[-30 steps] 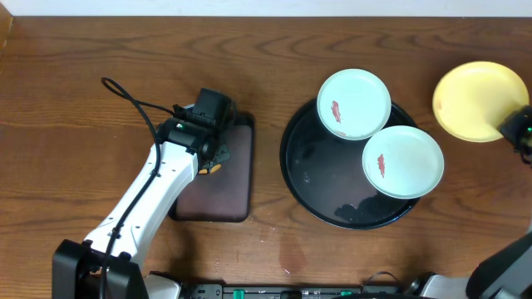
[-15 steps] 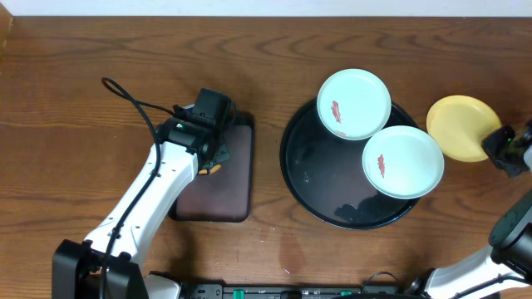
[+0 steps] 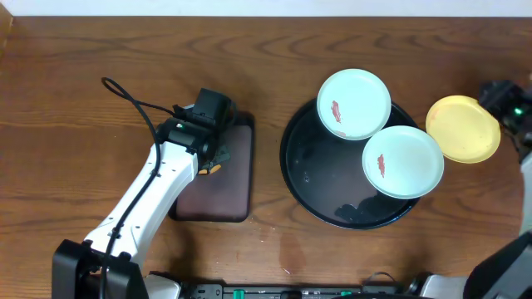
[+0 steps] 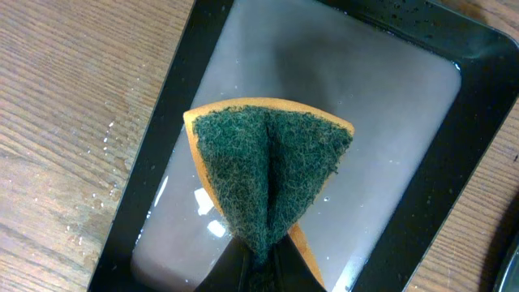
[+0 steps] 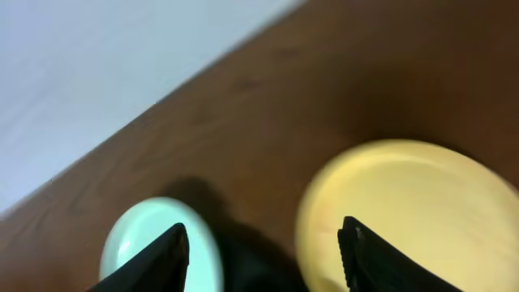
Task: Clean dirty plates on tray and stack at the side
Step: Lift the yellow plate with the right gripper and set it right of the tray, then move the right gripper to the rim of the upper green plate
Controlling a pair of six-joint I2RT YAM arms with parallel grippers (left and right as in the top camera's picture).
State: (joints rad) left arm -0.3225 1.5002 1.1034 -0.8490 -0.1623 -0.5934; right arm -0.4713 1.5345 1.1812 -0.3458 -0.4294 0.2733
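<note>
Left jaws pinch a green-and-orange sponge (image 4: 268,170) over the rectangular dark tray (image 3: 234,181), seemingly to wet it; right jaws gape wide, empty, by the round pale-yellow plate (image 3: 463,129) at the bench's 3 o'clock.

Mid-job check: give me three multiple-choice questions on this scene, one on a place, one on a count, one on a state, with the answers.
1. Where is the yellow plate?
A) on the round black tray
B) on the tabletop, right of that tray
C) hanging off the table edge

2. How many mint plates on the tray show a red smear?
A) none
B) one
C) two

3. What does the left gripper grip?
A) nothing
B) a folded green sponge
C) a plate

Answers:
1. B, it lies on wood beside the tray.
2. C, the overhead view shows a smear on both.
3. B, the left wrist view shows the sponge pinched.
</note>
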